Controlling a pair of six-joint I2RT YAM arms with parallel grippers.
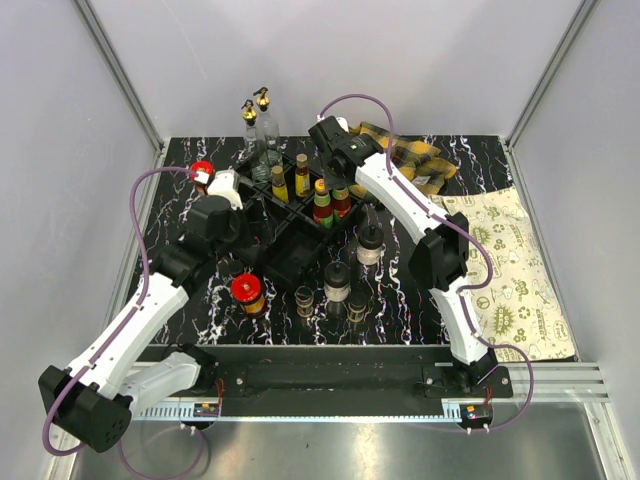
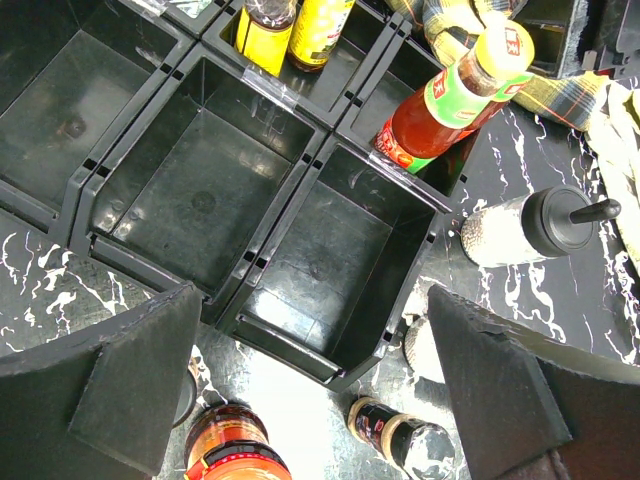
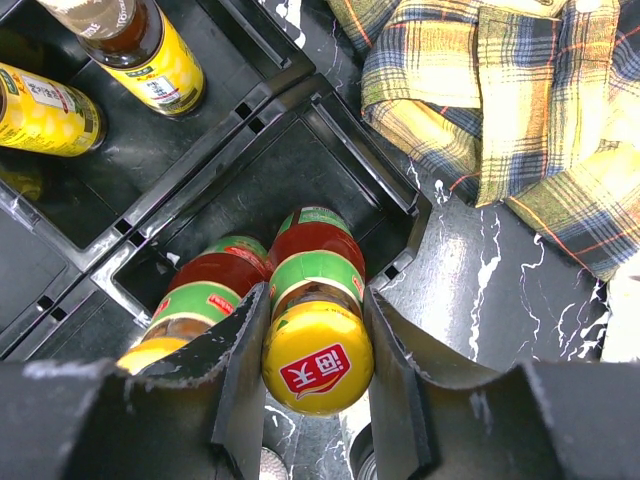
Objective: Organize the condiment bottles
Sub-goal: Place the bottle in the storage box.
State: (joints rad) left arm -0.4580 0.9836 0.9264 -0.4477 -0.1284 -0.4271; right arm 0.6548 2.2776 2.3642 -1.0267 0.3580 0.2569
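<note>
My right gripper (image 3: 315, 300) is shut on the yellow cap of a red sauce bottle (image 3: 316, 365). The bottle's base is down in a compartment of the black divided tray (image 3: 395, 190), beside a second yellow-capped sauce bottle (image 3: 205, 290). From above, that gripper (image 1: 340, 185) is over the tray's back right. My left gripper (image 2: 312, 300) hangs open over the tray's near edge (image 2: 300, 345), holding nothing. Just below it are a red-lidded jar (image 2: 230, 450) and a small dark bottle (image 2: 400, 430). Two yellow-labelled bottles (image 3: 150, 55) stand in a neighbouring compartment.
Two clear gold-spouted bottles (image 1: 257, 110) stand in the tray's back left compartment. A second red-lidded jar (image 1: 202, 170) is at the left. Black-capped shakers (image 1: 337, 278) and small jars (image 1: 304, 298) stand in front of the tray. The yellow plaid cloth (image 1: 410, 155) lies at the right rear.
</note>
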